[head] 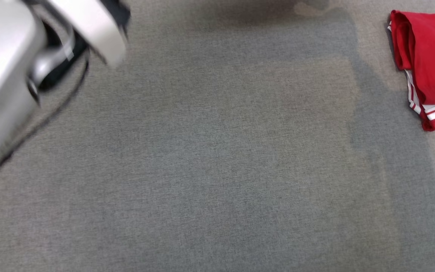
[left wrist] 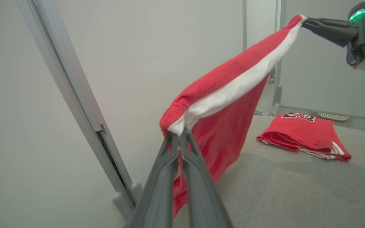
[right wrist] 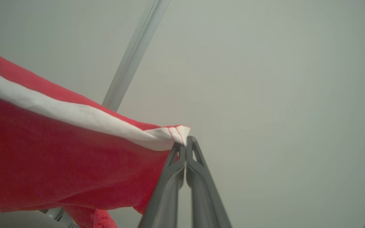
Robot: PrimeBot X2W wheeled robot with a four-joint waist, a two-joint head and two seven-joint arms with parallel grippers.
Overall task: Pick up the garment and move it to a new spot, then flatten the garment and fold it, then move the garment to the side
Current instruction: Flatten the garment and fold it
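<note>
Both the left tool (left wrist: 178,133) and right tool (right wrist: 185,145) clench opposite corners, holding the garment (left wrist: 230,91) stretched between them for flattening.

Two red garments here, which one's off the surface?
The red garment stretched between the left gripper and right gripper, pinched at its white-banded edge. The folded garment lies flat on the grey surface.

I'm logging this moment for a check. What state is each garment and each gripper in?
held garment: in the air, white-banded edge stretched out, body hanging below
left gripper: shut on held garment
right gripper: shut on held garment
folded garment: folded, lying on the grey surface
</note>
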